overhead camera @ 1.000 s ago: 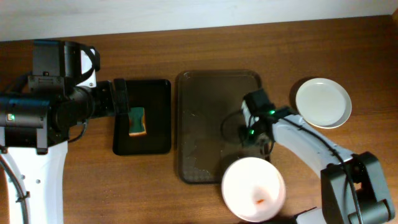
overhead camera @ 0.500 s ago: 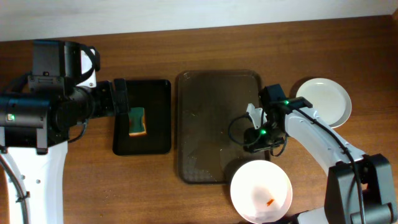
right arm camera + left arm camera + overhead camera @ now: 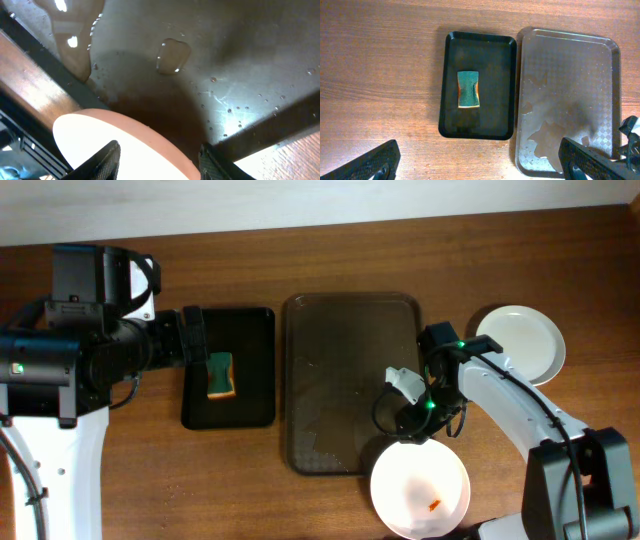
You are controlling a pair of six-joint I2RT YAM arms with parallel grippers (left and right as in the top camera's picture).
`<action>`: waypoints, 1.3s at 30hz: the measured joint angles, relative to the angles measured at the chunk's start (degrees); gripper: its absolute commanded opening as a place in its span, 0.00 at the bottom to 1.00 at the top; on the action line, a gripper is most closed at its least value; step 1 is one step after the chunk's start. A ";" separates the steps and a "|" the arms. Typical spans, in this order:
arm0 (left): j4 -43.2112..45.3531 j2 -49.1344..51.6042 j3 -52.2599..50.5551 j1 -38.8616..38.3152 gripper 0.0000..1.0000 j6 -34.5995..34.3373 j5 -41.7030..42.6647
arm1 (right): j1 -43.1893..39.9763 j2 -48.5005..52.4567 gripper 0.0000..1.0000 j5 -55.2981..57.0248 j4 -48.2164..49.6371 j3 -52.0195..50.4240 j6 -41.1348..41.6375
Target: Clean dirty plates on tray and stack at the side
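The right gripper [image 3: 159,160] hovers half-open over an orange-smeared plate [image 3: 420,492] at the tray's [image 3: 340,340] near-right corner.
A clean plate [image 3: 520,345] lies right of it, sponge tray [image 3: 255,340] left; left gripper [image 3: 193,338] spread wide.

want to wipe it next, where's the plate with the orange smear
Overhead view, bottom edge, right of centre: the round white plate with the orange smear sits at the lower right corner of the dark brown rectangular tray, below the right pincer.

The right claw [image 3: 408,435] has shifted the smeared plate [image 3: 420,492] rightward over the tray [image 3: 350,330]'s corner.
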 measured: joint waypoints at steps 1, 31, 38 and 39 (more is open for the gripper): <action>0.00 0.00 0.00 0.00 1.00 0.00 0.00 | 0.00 0.00 0.48 -0.37 -0.24 0.00 -1.11; 0.00 0.00 0.00 0.00 1.00 0.00 0.00 | 0.00 0.02 0.38 -1.03 11.80 -3.13 9.25; 0.00 0.00 0.00 0.00 1.00 0.00 0.00 | 1.11 0.11 0.40 -7.87 2.73 -3.02 0.04; -0.02 0.00 0.00 0.00 1.00 0.00 0.00 | 2.21 0.13 0.40 -7.28 4.55 -4.02 0.07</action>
